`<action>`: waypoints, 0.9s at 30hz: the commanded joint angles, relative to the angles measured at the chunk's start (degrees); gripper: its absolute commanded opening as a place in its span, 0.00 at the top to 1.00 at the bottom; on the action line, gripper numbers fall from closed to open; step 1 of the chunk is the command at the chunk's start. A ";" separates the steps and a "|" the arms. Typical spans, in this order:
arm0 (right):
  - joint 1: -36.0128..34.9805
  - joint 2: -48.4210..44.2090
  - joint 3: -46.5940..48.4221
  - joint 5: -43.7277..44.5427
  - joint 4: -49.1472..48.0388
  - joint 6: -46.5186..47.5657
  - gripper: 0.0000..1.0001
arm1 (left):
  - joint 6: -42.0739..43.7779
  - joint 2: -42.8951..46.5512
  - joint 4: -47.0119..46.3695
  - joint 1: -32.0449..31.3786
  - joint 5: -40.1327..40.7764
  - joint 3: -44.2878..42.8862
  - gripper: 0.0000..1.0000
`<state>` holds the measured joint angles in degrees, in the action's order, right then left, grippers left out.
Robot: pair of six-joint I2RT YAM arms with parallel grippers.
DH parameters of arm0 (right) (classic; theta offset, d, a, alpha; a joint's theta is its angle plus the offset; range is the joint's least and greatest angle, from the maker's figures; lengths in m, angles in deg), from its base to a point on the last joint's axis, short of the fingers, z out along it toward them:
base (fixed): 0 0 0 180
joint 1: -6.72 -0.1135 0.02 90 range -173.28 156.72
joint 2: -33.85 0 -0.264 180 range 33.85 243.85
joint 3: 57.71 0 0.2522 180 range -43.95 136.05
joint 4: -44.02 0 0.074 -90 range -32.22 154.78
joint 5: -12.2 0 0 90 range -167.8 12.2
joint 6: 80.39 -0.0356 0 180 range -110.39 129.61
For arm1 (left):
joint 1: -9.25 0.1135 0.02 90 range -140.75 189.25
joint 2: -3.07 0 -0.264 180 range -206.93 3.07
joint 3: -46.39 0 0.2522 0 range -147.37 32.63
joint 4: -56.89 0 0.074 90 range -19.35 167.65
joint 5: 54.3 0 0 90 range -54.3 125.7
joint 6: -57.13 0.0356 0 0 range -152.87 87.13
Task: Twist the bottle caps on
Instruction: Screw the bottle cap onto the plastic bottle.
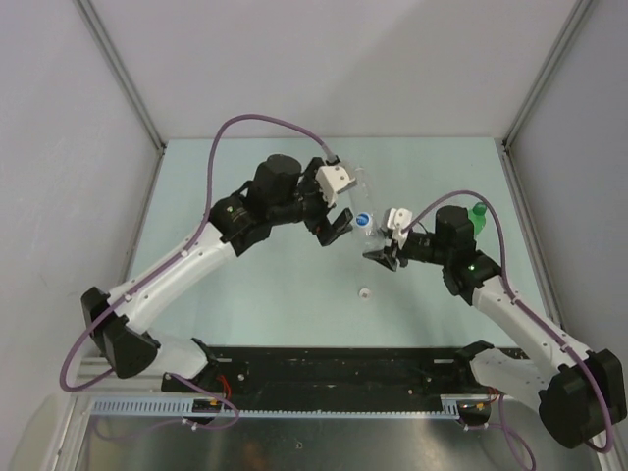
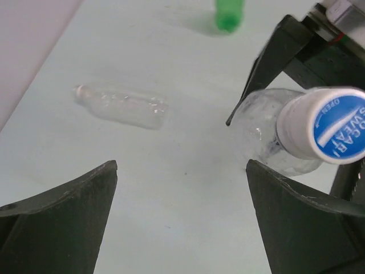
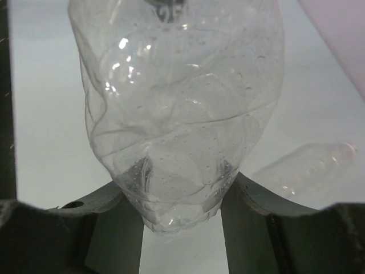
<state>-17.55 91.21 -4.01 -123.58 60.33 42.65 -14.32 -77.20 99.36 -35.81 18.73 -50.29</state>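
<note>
Right gripper (image 3: 179,200) pinches the clear ribbed plastic bottle (image 3: 182,108) by its base to steady it, while the left gripper (image 2: 181,166) stands spread beside the white blue-topped screw cap (image 2: 333,125), probably to regrip.

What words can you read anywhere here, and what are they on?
"SWEAT": on the cap of the near bottle.
"OPEN": same cap, near its rim.
"OCAR": same cap, partly cut off.
Nothing else is readable; in the top view the cap's print is too small.

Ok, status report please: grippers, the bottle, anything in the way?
Left gripper open. Right gripper shut on clear bottle, blue-white cap on its neck. Second clear bottle lying flat, loose white cap on table, neither between grippers.
</note>
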 commanded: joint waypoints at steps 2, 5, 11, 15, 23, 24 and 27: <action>-0.75 0.79 -0.08 21.75 -18.22 -18.29 1.00 | -18.24 7.76 -9.62 -1.65 16.69 4.06 0.01; -3.21 2.01 -0.35 34.73 -21.05 -20.68 1.00 | -22.12 8.94 -9.85 -4.76 26.23 3.39 0.01; -11.17 5.29 -0.47 56.87 -24.93 -19.12 1.00 | -35.17 6.81 -9.77 -8.12 35.12 -6.12 0.00; -13.51 6.57 -1.46 60.68 -29.16 -19.52 1.00 | -41.29 4.04 -9.62 -8.71 35.11 -9.86 0.00; -17.51 10.30 -4.22 69.42 -38.81 -16.76 1.00 | -46.20 -0.87 -9.39 -9.70 37.36 -13.12 0.05; -17.80 11.01 -4.33 70.21 -39.75 -16.42 1.00 | -46.65 -1.74 -9.34 -9.83 36.88 -13.62 0.06; -18.14 12.76 -4.42 71.31 -41.51 -16.35 1.00 | -47.92 -3.83 -9.20 -9.99 36.24 -15.02 0.07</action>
<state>-34.95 102.34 -8.18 -57.44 26.75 25.36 -58.21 -78.88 90.91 -45.03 54.16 -61.76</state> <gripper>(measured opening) 0.519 0.941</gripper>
